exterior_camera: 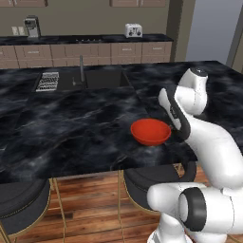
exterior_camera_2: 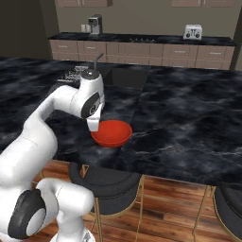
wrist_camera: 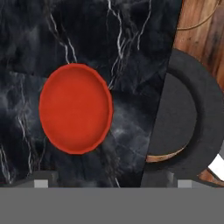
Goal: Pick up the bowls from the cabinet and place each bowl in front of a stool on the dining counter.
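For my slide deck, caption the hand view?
Red bowl resting on the black marble dining counter, beside a dark stool.

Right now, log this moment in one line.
red bowl: on dining counter, before stool | jaws: open, above bowl | holding: nothing

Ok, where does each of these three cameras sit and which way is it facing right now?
Left base view: behind the arm to its left, facing forward and down over the black marble-veined dining counter at the glossy red round bowl; white arm rises lower right.
Right base view: behind the arm to its right, facing the same counter; arm rises lower left, partly covering the bowl's left rim.
Hand view: on the hand, looking straight down at the bowl, counter edge and a round black stool seat.
All three share the red bowl near the counter edge above that stool.
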Motion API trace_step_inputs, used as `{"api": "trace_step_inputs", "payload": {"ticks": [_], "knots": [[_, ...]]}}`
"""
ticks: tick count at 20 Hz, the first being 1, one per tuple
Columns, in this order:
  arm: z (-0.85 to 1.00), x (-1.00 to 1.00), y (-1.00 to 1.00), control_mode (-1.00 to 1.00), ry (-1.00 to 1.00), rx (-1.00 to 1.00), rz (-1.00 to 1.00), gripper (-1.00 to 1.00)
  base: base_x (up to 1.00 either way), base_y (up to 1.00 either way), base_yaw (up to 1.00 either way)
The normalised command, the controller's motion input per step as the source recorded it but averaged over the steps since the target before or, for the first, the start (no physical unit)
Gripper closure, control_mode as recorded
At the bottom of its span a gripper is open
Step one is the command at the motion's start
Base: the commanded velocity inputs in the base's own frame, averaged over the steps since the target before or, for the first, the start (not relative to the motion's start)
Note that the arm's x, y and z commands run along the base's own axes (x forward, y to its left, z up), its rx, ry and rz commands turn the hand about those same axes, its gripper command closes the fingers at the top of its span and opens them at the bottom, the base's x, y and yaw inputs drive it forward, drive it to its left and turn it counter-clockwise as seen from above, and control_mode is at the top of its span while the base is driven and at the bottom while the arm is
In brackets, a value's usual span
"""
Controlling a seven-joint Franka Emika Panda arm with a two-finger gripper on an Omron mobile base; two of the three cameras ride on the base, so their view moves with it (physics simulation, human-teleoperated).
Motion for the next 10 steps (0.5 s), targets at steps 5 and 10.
{"api": "trace_step_inputs", "payload": {"ticks": [5,10], "knots": [[0.78,-1.0,0.08,-1.0,0.0,-0.01,0.0,-1.0,0.0,0.0,0.0],[0.68,-1.0,0.0,-1.0,0.0,0.0,0.0,-1.0,0.0,0.0,0.0]]}}
